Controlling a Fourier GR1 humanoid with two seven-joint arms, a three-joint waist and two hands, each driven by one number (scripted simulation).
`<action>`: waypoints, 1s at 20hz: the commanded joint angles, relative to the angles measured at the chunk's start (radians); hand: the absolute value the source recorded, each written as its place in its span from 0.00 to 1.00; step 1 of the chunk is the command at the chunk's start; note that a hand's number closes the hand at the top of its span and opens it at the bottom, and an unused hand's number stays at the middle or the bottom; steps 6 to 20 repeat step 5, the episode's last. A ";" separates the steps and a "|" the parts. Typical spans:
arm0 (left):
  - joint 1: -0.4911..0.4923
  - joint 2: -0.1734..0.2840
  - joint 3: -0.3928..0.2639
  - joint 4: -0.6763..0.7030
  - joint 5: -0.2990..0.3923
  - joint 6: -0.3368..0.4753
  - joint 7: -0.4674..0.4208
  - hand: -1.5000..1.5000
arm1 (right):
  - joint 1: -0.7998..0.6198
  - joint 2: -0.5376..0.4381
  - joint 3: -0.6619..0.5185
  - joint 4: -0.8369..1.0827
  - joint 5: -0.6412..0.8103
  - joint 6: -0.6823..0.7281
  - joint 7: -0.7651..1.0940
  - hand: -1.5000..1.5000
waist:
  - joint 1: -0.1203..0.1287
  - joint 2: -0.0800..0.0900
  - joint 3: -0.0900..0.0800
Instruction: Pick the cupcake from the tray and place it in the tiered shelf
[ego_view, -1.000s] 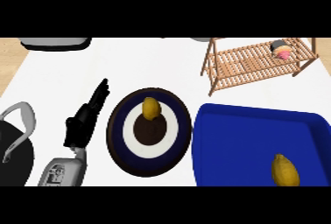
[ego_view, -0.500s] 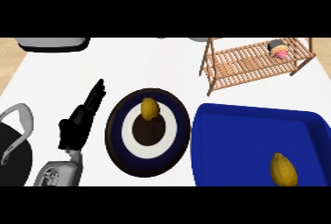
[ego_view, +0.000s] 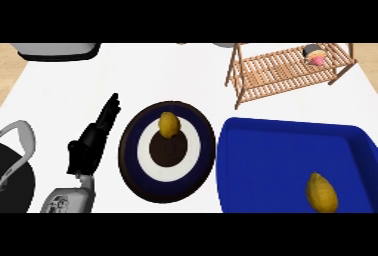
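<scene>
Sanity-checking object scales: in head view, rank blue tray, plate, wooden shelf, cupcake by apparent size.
1. Blue tray, partly cut off at the view's edge.
2. Plate and wooden shelf: look about alike; the shelf sits farther from the camera, so unranked.
3. Cupcake, smallest, on the shelf.
</scene>
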 joint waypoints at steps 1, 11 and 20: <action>-0.019 0.023 0.031 -0.010 0.034 -0.025 0.017 0.50 | 0.182 -0.101 -0.118 0.061 -0.082 0.185 -0.117 0.00 | -0.016 0.000 0.002; 0.000 -0.001 0.006 0.037 0.019 -0.022 -0.032 0.50 | 0.243 -0.189 -0.203 0.141 -0.153 0.275 -0.144 0.00 | 0.002 0.002 0.000; 0.000 -0.001 0.006 0.037 0.019 -0.022 -0.032 0.50 | 0.243 -0.189 -0.203 0.141 -0.153 0.275 -0.144 0.00 | 0.002 0.002 0.000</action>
